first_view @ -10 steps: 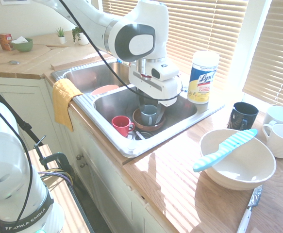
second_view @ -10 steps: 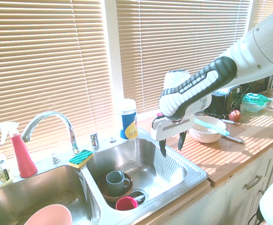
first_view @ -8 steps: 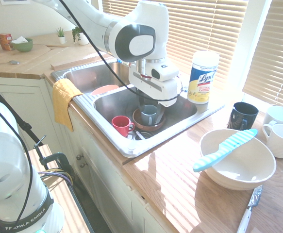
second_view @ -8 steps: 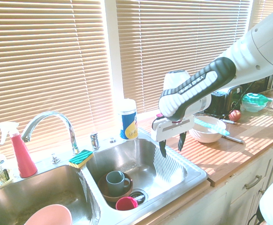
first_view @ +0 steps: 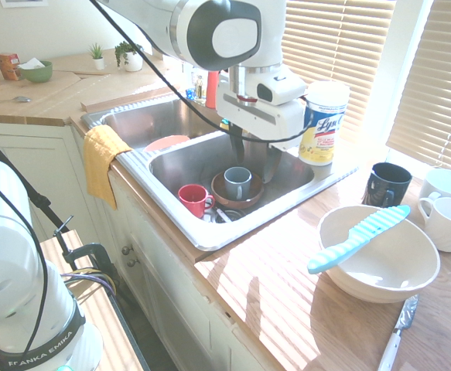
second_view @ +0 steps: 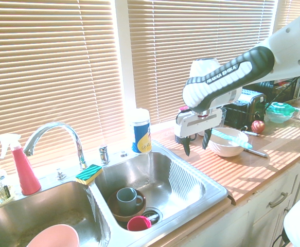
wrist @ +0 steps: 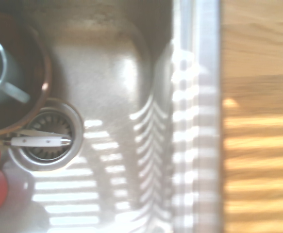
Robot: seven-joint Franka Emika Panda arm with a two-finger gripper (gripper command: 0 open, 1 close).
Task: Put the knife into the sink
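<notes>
Two spread fingers point(second_view: 186, 148), nothing between them; I judge the turquoise plastic knife point(first_view: 358, 240) light, stiff, slightly slippery, best pinched mid-length across its narrow sides.

The wooden counter point(first_view: 264, 309) carries the white bowl point(first_view: 380, 267).

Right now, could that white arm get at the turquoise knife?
Probably yes: the knife lies across the top of the white bowl with nothing over it, and the gripper hangs open and empty nearby.
</notes>
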